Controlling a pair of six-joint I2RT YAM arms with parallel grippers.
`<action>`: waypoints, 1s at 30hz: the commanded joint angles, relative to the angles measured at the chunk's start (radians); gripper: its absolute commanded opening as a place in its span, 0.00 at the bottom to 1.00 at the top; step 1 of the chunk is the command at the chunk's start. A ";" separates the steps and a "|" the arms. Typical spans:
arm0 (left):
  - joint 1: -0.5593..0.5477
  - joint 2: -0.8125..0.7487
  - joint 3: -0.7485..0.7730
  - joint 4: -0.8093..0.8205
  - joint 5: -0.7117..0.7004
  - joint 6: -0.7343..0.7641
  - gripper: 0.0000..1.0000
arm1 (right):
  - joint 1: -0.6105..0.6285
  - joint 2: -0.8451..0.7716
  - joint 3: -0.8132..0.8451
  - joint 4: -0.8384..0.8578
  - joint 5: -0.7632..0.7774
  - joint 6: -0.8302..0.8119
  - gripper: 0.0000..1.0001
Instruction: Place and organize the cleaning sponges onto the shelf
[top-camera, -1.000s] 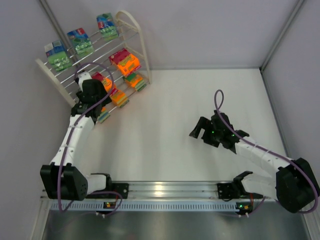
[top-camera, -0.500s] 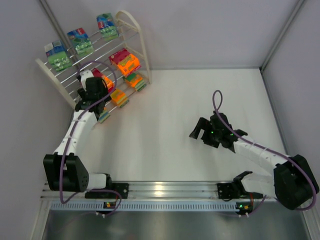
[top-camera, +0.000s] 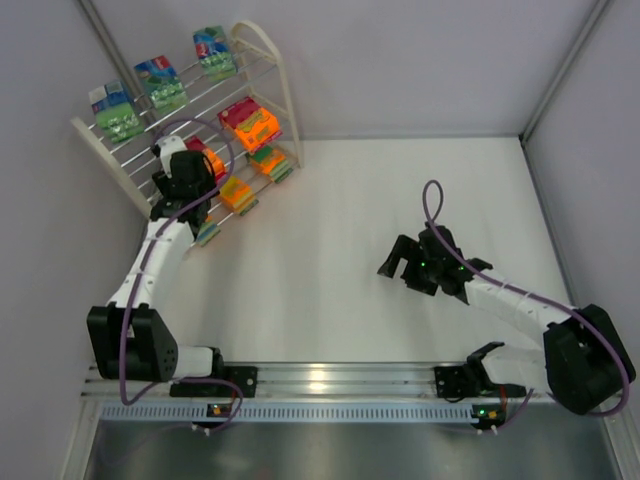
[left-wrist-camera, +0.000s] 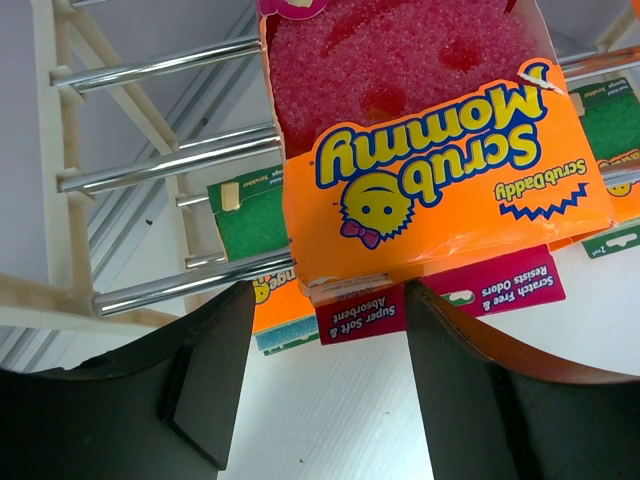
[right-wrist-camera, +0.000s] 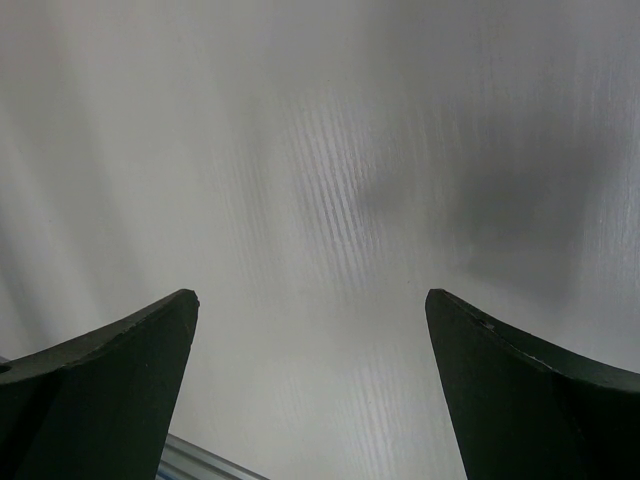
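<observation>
The cream shelf stands at the far left, its chrome rods close in the left wrist view. Three green sponges sit on its top tier. An orange sponge lies on the middle tier, and more orange sponges sit on the lowest. My left gripper is at the middle tier. It stands open, and the lower edge of a pink Scrub Mommy sponge resting on the rods lies at its fingertips, wider than the gap. My right gripper hangs open over bare table.
A ribbed aluminium rail runs along the near edge between the arm bases. Grey walls close in the left, back and right sides. A green-and-orange pack lies under the rods behind the pink one.
My left gripper has moved a little farther back toward the shelf's middle tier. The right arm has stayed almost still.
</observation>
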 joint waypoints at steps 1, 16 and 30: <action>0.000 0.020 0.044 0.069 -0.030 0.018 0.67 | 0.011 0.004 0.011 0.061 0.004 0.000 0.99; 0.001 0.064 0.067 0.104 -0.051 0.023 0.66 | 0.009 -0.005 0.006 0.067 0.001 -0.004 0.99; 0.001 -0.064 0.030 0.083 0.038 0.044 0.72 | 0.011 -0.093 0.025 0.044 0.035 -0.072 0.99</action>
